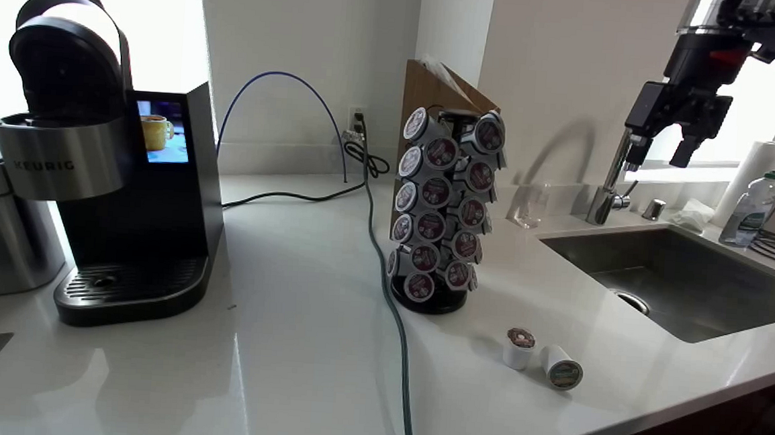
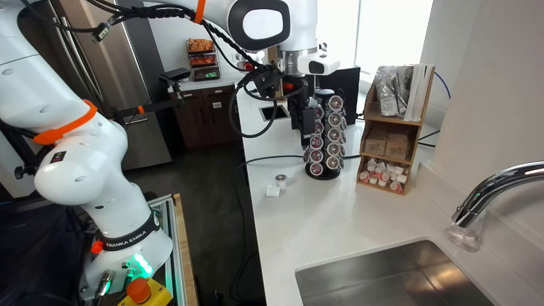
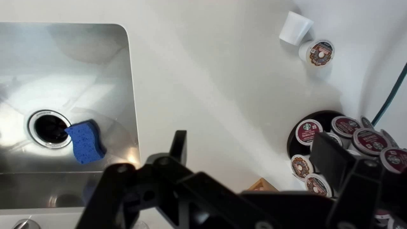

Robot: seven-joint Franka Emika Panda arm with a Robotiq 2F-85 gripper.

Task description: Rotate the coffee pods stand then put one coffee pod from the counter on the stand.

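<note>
The coffee pods stand (image 1: 428, 299) is a tall dark carousel full of round-lidded pods on the white counter (image 1: 299, 346). It also shows in an exterior view (image 2: 323, 173) and at the right of the wrist view (image 3: 294, 140). The coffee pod (image 1: 519, 348) with the dark top stands upright on the counter, also in the wrist view (image 3: 318, 53). A second pod (image 1: 560, 368) lies on its side beside it. My gripper (image 1: 660, 153) is open and empty, high above the counter. In the wrist view (image 3: 254, 146) one finger overlaps the stand's pods; contact cannot be told.
A black coffee maker (image 1: 164, 231) with its lid raised stands at the left. A wooden rack (image 2: 393, 123) stands behind the pod stand. A steel sink (image 3: 95, 70) holds a blue sponge (image 3: 85, 143). A faucet (image 1: 607, 197) rises behind it. A green cable (image 1: 390, 285) crosses the counter.
</note>
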